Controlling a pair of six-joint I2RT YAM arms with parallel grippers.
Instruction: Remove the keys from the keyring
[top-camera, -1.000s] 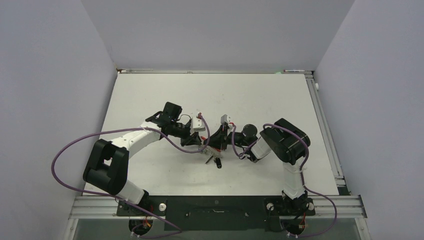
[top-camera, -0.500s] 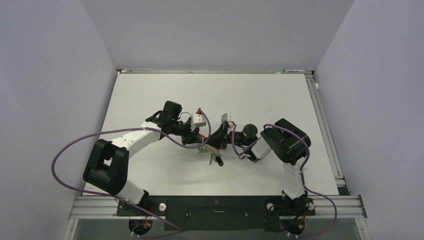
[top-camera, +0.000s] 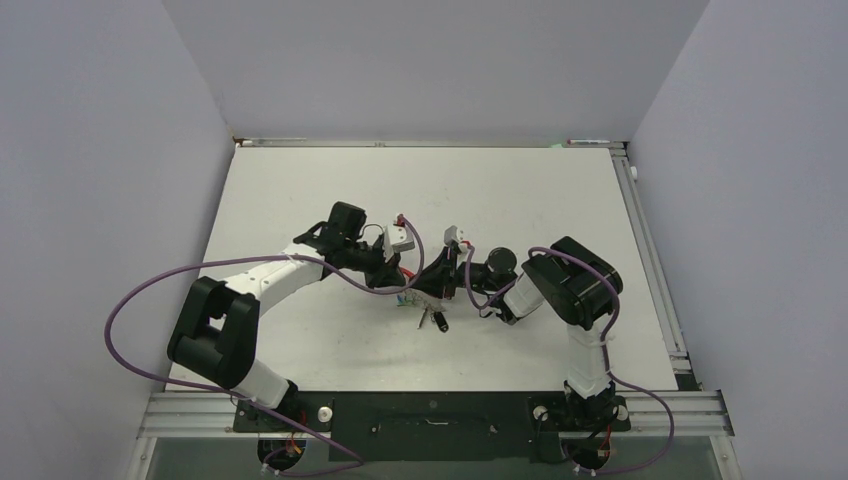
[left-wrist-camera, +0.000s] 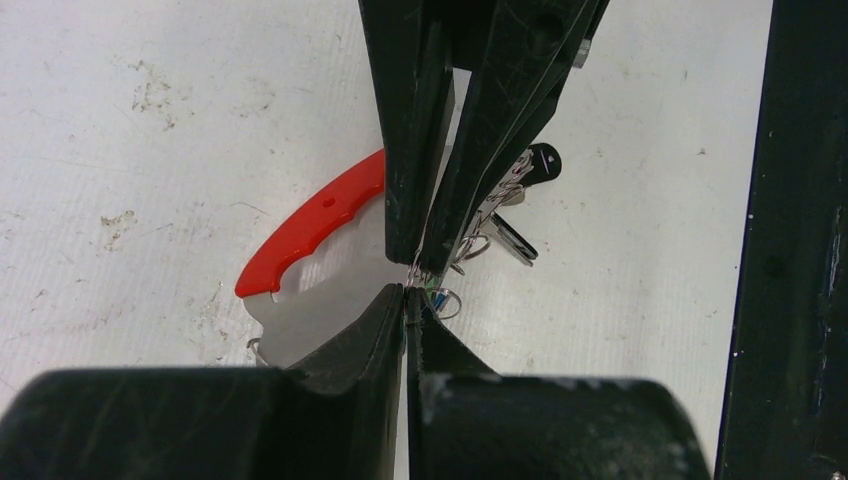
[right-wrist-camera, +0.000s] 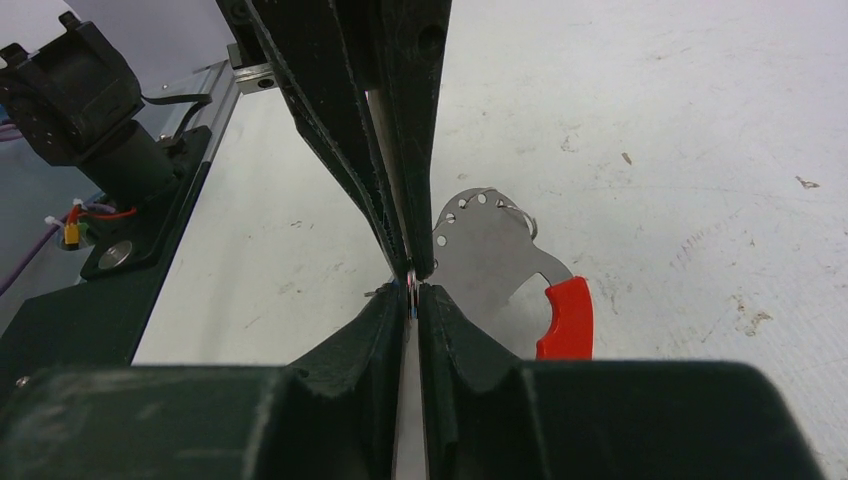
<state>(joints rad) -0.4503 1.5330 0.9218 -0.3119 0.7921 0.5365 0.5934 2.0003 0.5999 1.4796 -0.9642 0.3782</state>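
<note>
Mid-frame, our left gripper (left-wrist-camera: 406, 300) and right gripper (right-wrist-camera: 413, 292) meet, jaws each pinching thin wire (left-wrist-camera: 416, 274) beside the keyring (left-wrist-camera: 312, 225); keys (left-wrist-camera: 515, 195) lie upper right.

Scuffed white table (top-camera: 520, 190); keys (top-camera: 433, 320) seemingly resting.

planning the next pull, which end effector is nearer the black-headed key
Right. Fingers of the right end effector run alongside the black-headed key; the left end effector sits further back.
</note>
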